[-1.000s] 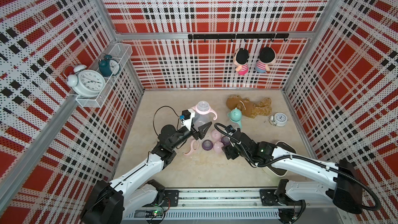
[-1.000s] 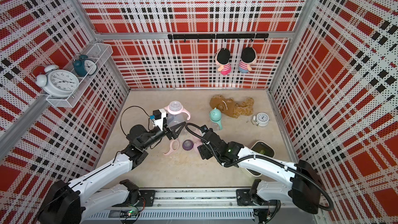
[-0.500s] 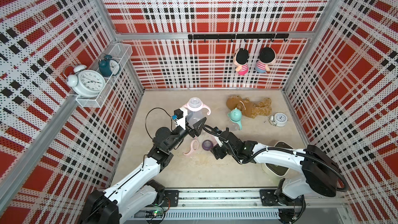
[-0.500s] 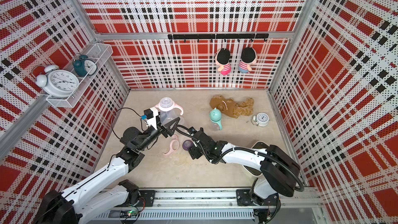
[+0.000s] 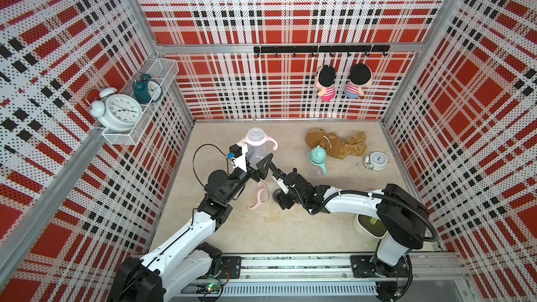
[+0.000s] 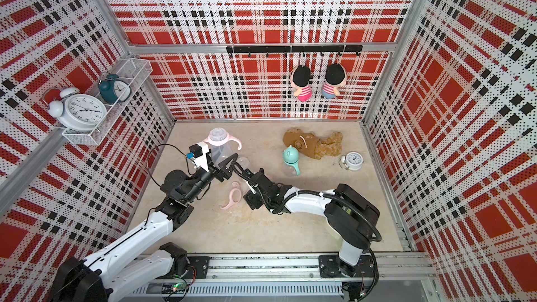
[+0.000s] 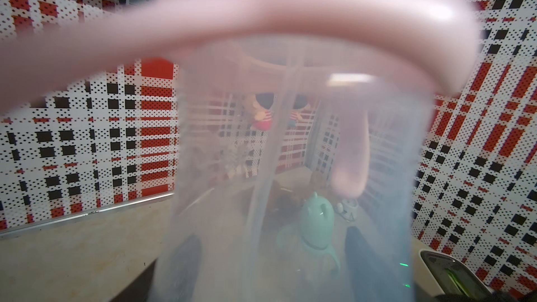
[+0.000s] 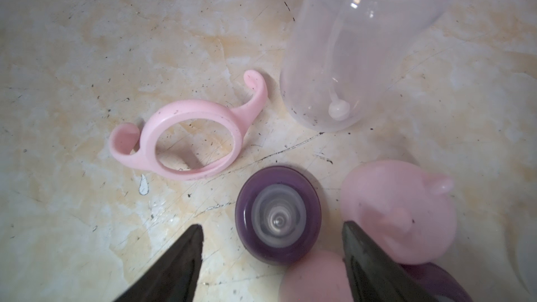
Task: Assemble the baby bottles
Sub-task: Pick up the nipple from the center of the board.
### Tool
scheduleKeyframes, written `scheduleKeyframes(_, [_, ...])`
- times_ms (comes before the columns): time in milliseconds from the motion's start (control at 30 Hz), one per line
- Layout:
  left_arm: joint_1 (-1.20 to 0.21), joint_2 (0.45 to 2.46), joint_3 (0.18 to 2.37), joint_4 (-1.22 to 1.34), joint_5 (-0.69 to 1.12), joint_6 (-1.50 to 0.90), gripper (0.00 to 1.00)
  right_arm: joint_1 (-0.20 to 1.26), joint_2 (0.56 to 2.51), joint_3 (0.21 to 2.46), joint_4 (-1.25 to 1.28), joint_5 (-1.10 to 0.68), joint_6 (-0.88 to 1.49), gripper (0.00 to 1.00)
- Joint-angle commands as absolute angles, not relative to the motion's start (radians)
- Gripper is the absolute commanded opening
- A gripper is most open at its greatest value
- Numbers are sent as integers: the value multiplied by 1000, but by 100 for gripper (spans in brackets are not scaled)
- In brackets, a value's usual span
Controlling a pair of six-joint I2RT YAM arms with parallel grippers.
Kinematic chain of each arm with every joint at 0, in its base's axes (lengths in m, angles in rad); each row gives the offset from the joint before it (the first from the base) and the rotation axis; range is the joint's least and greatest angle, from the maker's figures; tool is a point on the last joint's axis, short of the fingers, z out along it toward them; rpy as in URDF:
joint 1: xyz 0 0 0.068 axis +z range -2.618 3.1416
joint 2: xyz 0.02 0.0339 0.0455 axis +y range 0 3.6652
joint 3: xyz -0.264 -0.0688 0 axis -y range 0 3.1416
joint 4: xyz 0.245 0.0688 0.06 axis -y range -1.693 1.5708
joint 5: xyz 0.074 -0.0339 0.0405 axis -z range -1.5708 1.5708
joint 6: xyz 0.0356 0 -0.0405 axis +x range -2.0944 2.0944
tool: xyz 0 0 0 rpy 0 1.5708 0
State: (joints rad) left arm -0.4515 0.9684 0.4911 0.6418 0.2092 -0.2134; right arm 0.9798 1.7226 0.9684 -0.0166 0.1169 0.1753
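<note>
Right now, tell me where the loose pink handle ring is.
In both top views the pink handle ring lies on the table, left of the purple teat collar.

Centre-left, a clear plastic baby bottle with pink handle ring [image 5: 258,152] sits in the left gripper [image 7: 273,233]. Before it, flat on the beige stone-look floor [image 5: 261,236], lies a loose pink plastic handle ring [image 8: 189,137]. Right of that ring sits a purple round teat collar [image 8: 277,216], under the right gripper [image 8: 273,225], with a pink eared domed cap [image 8: 398,213] just beside it, further right. A bare clear plastic bottle body [image 8: 348,53] stands behind them. Right of centre stands a clear bottle with mint eared cap [image 5: 316,161]; a brown plush toy [image 5: 334,143] lies behind it, a small white alarm clock [image 5: 377,161] right of the toy. A cream rounded container [image 5: 359,226] sits front right.
</note>
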Motion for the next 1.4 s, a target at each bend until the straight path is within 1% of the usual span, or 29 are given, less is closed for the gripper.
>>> scheduleKeyframes(0, [-457,970,503,660,250,-219,0,984,1772,994,8,128,143,77])
scheduleKeyframes(633, [-457,976,504,660,255,-216,0,985,1910,1038,24,86,117,74])
scheduleKeyframes(800, [-457,980,508,660,257,-216,0,986,1942,1052,-3,91,107,68])
scheduleKeyframes(967, [-457,982,509,660,259,-215,0,992,1946,1051,-40,117,93,64])
scheduleKeyframes(1167, [-457,979,509,660,259,-215,0,1011,1926,1034,-99,168,63,63])
scheduleKeyframes(1367, [-457,980,511,659,259,-213,0,1010,1882,984,-122,174,36,61])
